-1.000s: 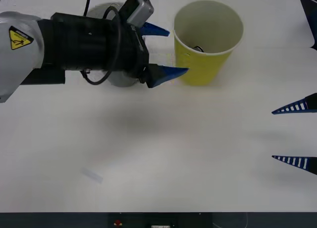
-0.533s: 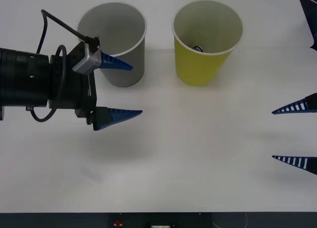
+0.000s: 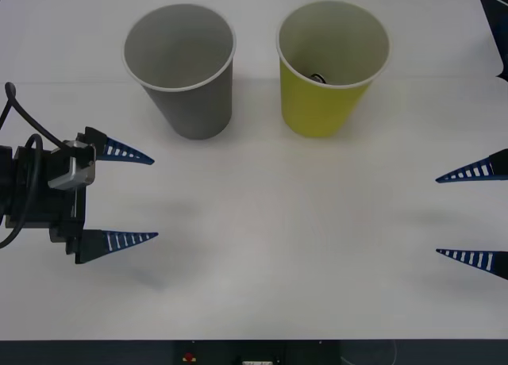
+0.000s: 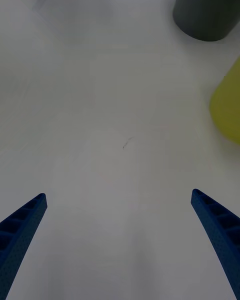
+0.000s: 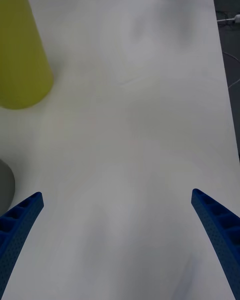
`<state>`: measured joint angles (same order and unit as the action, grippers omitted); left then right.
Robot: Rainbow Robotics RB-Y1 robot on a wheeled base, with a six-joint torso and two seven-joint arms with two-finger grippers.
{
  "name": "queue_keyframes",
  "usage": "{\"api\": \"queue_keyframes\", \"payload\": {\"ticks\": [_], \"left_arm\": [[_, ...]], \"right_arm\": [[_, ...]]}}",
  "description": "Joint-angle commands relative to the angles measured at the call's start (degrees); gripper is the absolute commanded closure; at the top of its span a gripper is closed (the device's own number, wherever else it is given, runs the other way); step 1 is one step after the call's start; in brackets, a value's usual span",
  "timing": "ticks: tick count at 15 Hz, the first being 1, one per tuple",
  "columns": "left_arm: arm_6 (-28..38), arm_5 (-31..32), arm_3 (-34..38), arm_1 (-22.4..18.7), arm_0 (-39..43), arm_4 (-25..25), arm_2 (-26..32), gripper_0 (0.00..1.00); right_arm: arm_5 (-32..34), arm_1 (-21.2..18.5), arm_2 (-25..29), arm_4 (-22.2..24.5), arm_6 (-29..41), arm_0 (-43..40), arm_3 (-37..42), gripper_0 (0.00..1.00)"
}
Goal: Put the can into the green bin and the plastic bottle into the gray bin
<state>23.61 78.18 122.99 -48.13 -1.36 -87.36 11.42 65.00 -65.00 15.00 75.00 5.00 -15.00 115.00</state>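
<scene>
Your left gripper (image 3: 135, 197) sits at nine o'clock, fingers spread, empty; your right gripper (image 3: 476, 216) at three o'clock, likewise. At twelve stand the gray bin (image 3: 181, 67) and the green bin (image 3: 332, 67), perhaps holding the can (image 3: 317, 78).

Black left wrist (image 3: 32, 198), looped black cable (image 3: 20, 143), blue ribbed fingers (image 3: 119, 240).

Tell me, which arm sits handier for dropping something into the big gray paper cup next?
Left, probably. The left gripper, open and empty, hovers near the large gray tapered paper cup, on that cup's side. The right gripper, also open, sits far off on the right, past the yellow-green paper cup.
</scene>
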Motion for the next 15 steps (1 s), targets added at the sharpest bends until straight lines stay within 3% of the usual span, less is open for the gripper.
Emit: {"api": "queue_keyframes", "payload": {"ticks": [1, 10, 15], "left_arm": [[-1.72, 0.48, -0.03, -0.03, 3.39, -0.09, 2.20, 0.00], [-3.39, 4.61, -0.29, -0.12, 7.69, 1.23, 9.06, 0.00], [-3.48, 5.05, -0.29, -0.12, 7.69, 1.23, 9.32, 0.00]], "right_arm": [[0.00, 0.00, 0.00, 0.00, 0.00, 0.00, 0.00, 0.00], [0.00, 0.00, 0.00, 0.00, 0.00, 0.00, 0.00, 0.00], [0.00, 0.00, 0.00, 0.00, 0.00, 0.00, 0.00, 0.00]]}}
